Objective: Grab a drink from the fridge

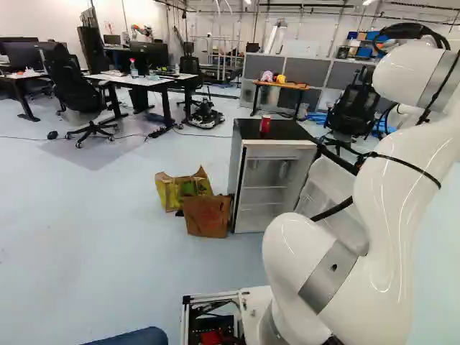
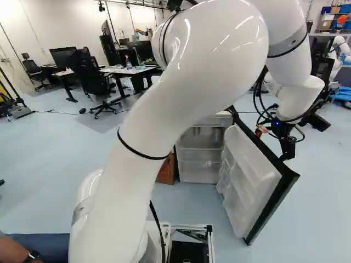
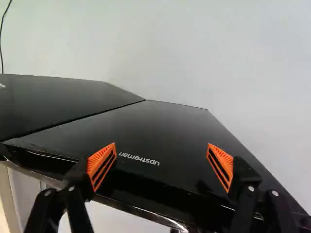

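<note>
Fridge (image 1: 236,169) open, red can (image 1: 265,124) on its top

Left base view: the red can stands upright on the fridge's black top. It is the one drink I can make out; whether the shelves hold another, I cannot tell. I judge it thin-walled and easily dented, weighty for its size if full, slippery if chilled. I would take it round the middle, from two sides, squeezing lightly.

Right base view: my arm (image 2: 192,76) reaches over to the outer side of the open door (image 2: 249,181), my hand (image 2: 286,158) near its edge. Contact I cannot judge here. The door looks hinged to swing freely, so a careless brush could shift it.

Wrist view: my fingers stand wide apart, orange pads (image 3: 100,159) gripping nothing, by a dark, glossy panel (image 3: 165,126), likely stiff and slick. Backing clear of it seems wise before approaching a drink.
</note>
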Robot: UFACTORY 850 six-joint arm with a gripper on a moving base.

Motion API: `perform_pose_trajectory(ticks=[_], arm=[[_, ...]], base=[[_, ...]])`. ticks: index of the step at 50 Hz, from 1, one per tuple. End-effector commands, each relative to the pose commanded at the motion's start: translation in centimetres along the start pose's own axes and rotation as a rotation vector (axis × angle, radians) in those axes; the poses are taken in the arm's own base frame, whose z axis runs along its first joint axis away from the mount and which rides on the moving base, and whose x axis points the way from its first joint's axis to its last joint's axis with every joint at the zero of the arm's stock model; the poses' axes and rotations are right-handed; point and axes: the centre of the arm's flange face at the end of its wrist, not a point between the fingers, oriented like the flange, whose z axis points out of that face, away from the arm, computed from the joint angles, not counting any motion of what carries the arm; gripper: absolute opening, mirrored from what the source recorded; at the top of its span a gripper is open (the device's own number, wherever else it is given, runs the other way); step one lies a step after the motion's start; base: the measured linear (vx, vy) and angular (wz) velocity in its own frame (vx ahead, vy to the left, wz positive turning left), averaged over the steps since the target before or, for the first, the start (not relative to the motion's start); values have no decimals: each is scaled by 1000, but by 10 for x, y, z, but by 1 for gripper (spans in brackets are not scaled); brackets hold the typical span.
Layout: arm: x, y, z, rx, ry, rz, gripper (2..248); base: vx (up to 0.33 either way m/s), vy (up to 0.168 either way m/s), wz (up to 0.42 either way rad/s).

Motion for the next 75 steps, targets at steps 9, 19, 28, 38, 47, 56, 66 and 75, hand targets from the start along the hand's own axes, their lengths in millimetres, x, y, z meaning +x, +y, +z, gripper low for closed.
perform_pose_trajectory(ticks=[9,19,28,38,47,56,66,75], arm=[[-10,-5,0,-1,-11,-8,247],[-20,-10,0,-2,-24,-18,247],[-30,-15,0,-3,-35,-27,247],[-42,-21,0,-4,-47,-39,247],[-53,-27,0,-5,-59,-50,247],[-65,-33,0,-7,-72,-63,247],[-79,-40,0,-8,-86,-78,247],[-93,-47,0,-10,-99,-94,247]], base=[[0,0,0],[0,0,0],[0,0,0],[0,0,0],[0,0,0],[0,0,0],[0,0,0],[0,0,0]])
